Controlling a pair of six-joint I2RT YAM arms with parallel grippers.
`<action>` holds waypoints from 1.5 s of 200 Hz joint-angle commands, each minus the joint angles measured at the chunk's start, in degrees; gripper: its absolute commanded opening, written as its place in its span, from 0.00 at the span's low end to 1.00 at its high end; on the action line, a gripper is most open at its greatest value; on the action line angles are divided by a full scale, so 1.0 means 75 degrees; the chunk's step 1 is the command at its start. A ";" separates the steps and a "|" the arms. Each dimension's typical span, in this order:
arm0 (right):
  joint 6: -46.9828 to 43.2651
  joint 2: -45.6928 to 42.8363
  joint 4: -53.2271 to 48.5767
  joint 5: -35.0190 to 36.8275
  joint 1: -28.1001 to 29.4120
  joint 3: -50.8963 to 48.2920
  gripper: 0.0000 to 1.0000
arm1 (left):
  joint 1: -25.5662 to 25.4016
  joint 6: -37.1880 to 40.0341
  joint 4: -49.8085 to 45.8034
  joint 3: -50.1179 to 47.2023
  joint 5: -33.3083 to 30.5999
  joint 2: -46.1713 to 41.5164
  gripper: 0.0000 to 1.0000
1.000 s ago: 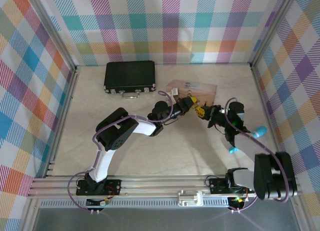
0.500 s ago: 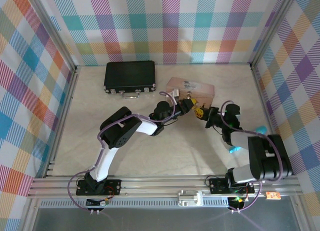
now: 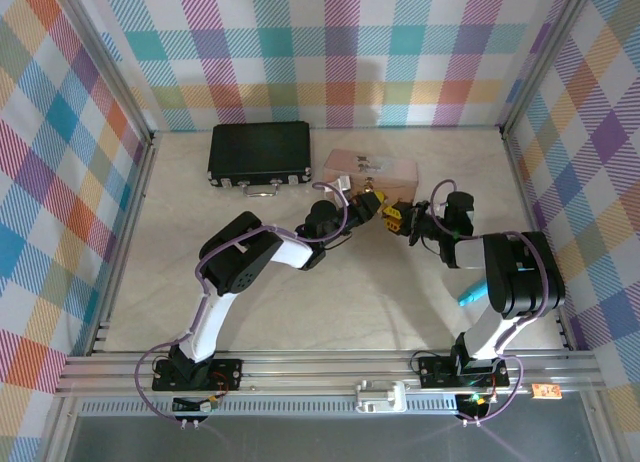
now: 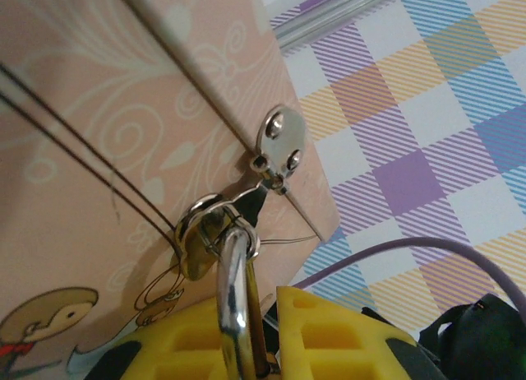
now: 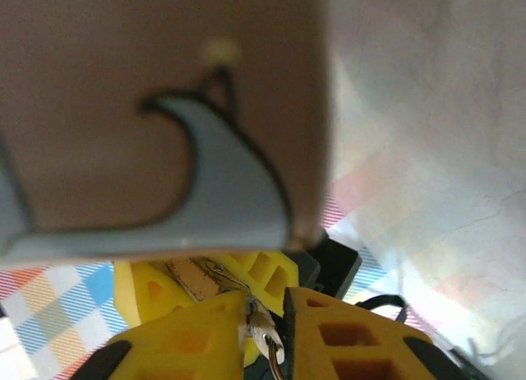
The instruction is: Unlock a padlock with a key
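Seen from above: a pale, marbled table [image 3: 250, 302] stands inside an aluminium frame [image 3: 300, 365], with pastel checked cloth walls [image 3: 340, 52] on three sides. A black case [image 3: 260, 152] lies at the back left, and a pink tin [image 3: 372, 168] sits just to its right. The left gripper [image 3: 376, 204] and right gripper [image 3: 402, 223] meet nose to nose just in front of the tin.

Left wrist view: the pink tin is close up, with a silvery hasp [image 4: 278, 145] on it. The padlock [image 4: 233, 289] hangs from the hasp by its shackle (the body is mostly hidden). The left gripper's yellow fingers [image 4: 337, 339] are closed together on it. Checked cloth shows behind.

Right wrist view: the tin is a blur overhead, with pale table to the right. A sliver of silvery metal, the key [image 5: 260, 331], sits in the narrow gap between the right gripper's yellow fingers [image 5: 345, 339]. I cannot tell whether they pinch it or stand just loose.
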 commanded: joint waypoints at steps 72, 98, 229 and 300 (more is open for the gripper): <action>-0.6732 -0.1103 -0.6751 0.0948 -0.0121 0.1634 0.44 | -0.0311 0.0037 0.0479 0.0017 0.0019 0.0032 0.00; -0.7412 -0.1381 -0.7531 0.1386 -0.0151 0.1760 0.46 | -0.0313 0.0075 0.0139 -0.0021 -0.0033 0.0038 0.00; -0.9559 -0.3295 -0.9289 0.3275 0.0348 0.1521 0.49 | -0.0340 -0.0003 -0.2593 -0.0422 -0.0156 -0.0275 0.12; -1.0424 -0.2908 -0.9100 0.5082 0.2081 0.1765 0.51 | 0.0087 -0.0423 -0.2562 -0.1776 -0.0267 -0.1525 0.66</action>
